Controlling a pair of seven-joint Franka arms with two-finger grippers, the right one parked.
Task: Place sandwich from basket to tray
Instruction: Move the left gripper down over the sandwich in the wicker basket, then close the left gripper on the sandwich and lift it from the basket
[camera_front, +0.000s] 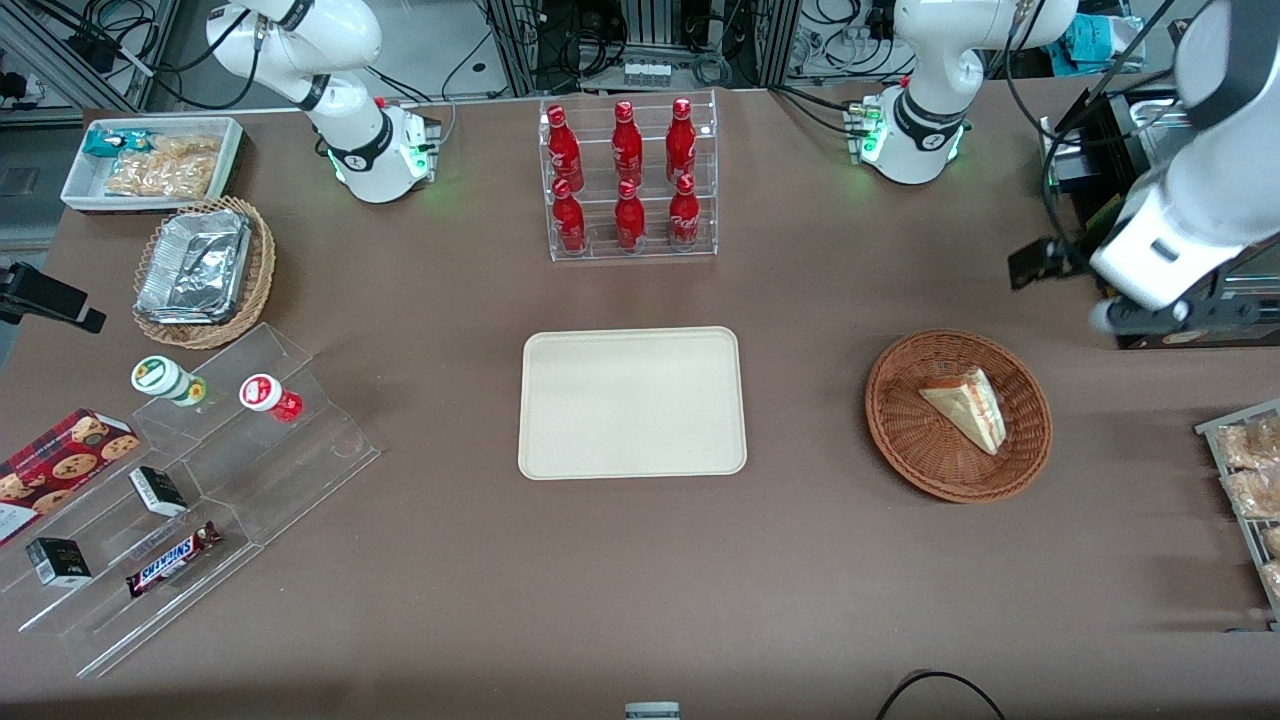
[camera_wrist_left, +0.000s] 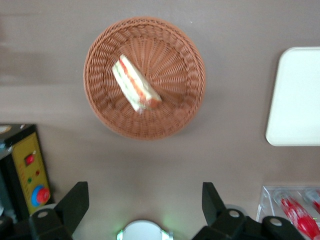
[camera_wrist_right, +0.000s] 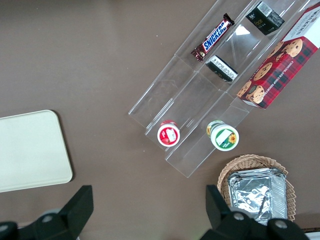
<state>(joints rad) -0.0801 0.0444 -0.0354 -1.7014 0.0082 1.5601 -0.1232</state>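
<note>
The sandwich (camera_front: 965, 408) is a pale triangular wedge with red and green filling lying in the round reddish-brown wicker basket (camera_front: 900, 430). Both also show in the left wrist view: sandwich (camera_wrist_left: 135, 84), basket (camera_wrist_left: 100, 60). The cream rectangular tray (camera_front: 632, 402) lies flat and bare at the table's middle, beside the basket, and shows in the left wrist view (camera_wrist_left: 297, 95). My left gripper (camera_front: 1120, 315) hangs high above the table, farther from the front camera than the basket and toward the working arm's end. It is open and empty (camera_wrist_left: 144, 202).
A clear rack of red bottles (camera_front: 630, 180) stands farther back than the tray. A black box with a yellow button panel (camera_wrist_left: 30, 172) sits near my gripper. A snack rack (camera_front: 1250, 480) is at the working arm's end. A stepped acrylic shelf (camera_front: 200, 480), foil-tray basket (camera_front: 200, 270) and white bin (camera_front: 150, 160) lie toward the parked arm's end.
</note>
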